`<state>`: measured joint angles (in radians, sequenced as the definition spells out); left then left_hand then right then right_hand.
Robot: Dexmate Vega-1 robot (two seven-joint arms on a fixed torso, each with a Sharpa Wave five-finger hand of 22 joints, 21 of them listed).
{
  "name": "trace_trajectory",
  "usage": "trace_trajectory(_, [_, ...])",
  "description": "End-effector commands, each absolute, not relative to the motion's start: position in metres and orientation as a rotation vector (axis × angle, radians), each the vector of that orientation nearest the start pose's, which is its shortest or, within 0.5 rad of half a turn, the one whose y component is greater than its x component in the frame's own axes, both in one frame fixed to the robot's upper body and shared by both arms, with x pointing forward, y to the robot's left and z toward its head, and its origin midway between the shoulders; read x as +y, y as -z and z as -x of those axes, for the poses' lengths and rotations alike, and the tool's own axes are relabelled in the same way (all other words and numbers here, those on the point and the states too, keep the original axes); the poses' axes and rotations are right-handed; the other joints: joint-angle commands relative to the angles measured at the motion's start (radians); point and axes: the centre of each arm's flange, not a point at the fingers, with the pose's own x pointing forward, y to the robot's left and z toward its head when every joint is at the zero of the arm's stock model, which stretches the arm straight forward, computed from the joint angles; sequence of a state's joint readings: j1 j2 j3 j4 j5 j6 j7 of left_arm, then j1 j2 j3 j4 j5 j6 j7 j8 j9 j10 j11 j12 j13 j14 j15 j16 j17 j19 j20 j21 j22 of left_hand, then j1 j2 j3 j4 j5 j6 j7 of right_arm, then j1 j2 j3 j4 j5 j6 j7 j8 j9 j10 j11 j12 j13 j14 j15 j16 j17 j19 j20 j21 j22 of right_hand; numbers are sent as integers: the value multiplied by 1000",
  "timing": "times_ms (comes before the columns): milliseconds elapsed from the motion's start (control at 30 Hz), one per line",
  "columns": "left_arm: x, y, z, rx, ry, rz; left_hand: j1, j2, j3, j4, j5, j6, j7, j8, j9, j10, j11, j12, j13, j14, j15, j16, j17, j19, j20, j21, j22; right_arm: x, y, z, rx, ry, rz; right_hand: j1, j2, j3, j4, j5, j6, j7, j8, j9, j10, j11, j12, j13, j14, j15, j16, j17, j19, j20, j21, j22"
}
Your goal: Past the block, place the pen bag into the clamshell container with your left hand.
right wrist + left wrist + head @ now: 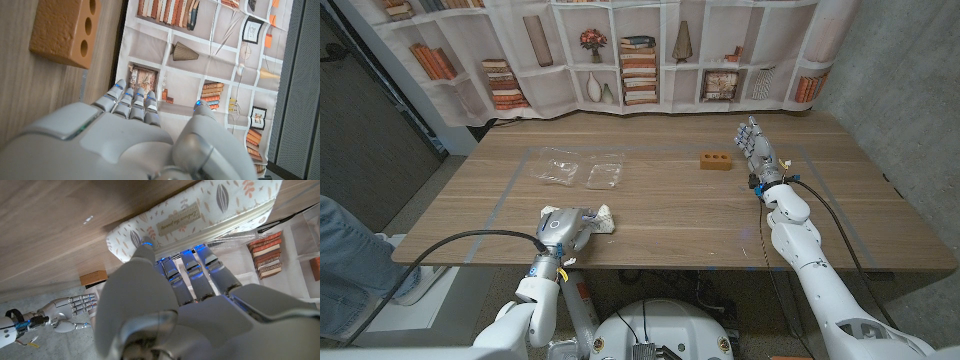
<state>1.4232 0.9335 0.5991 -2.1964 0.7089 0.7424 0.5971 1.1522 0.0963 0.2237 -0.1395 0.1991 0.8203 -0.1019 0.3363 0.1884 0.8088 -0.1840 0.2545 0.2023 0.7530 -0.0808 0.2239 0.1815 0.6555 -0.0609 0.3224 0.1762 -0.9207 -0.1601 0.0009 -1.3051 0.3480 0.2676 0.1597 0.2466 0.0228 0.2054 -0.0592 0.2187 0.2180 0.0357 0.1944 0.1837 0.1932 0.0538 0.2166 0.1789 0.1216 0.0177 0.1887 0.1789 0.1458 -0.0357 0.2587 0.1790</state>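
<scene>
The left hand's fingers (182, 267) curl around the pen bag (200, 210), a white pouch with leaf prints and a zip. The left hand (565, 229) holds the bag at the near edge of the tabletop (660, 215). Past it, farther back, the clear plastic box (575, 169) lies open, well apart from the bag. The brown block (716, 161) with holes sits to the right of the box. The right hand (758, 150) stands just beside the block with its fingers (130, 102) straight and close together, holding nothing.
</scene>
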Motion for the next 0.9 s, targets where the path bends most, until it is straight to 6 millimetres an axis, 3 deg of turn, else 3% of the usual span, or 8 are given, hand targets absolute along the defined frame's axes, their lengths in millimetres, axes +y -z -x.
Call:
trace_trajectory(33, [241, 144, -444, -541, -435, -1425, 4, -3, 3, 4, -4, 4, 1, -6, 5, -1, 3, -13, 5, 7, -132, -7, 3, 6, -22, 2, 4, -289, 34, -645, -677, -122, -147, 8, 5, 0, -7, -3, 9, 2, 1, 5, 7, 0, -3, 6, 12, 1, 0, 3, 6, -18, -1, 3])
trace_trajectory(433, [241, 141, -442, -537, -448, -1432, 5, -4, 5, 9, -6, -9, 3, -20, 6, -9, 2, -29, 6, 1, -132, -19, 5, -2, -22, -8, 5, -290, 32, -642, -686, -120, -150, 8, 6, -1, -8, -3, 9, 4, 1, 5, 8, 2, -4, 6, 12, -1, 0, 3, 7, -18, -4, 3])
trace_trajectory(567, [241, 140, -440, -554, -446, -1406, 22, 1, 15, 6, -5, 39, 0, -13, 6, 44, -8, -24, 7, 51, -135, -12, 5, 46, -39, 3, 5, -291, 31, -641, -691, -118, -152, 8, 6, -1, -8, -3, 10, 4, 2, 5, 8, 4, -4, 6, 13, -1, 0, 3, 7, -18, -5, 3])
trace_trajectory(900, [241, 138, -440, -556, -447, -1391, 36, 3, 24, 7, -7, 113, 0, 7, 8, 113, -12, -21, 6, 113, -137, -10, 5, 94, -46, 13, 4, -293, 34, -642, -689, -115, -159, 8, 7, -1, -9, -3, 9, 5, 1, 5, 8, 3, -4, 6, 13, 0, -1, 3, 8, -17, -7, 3])
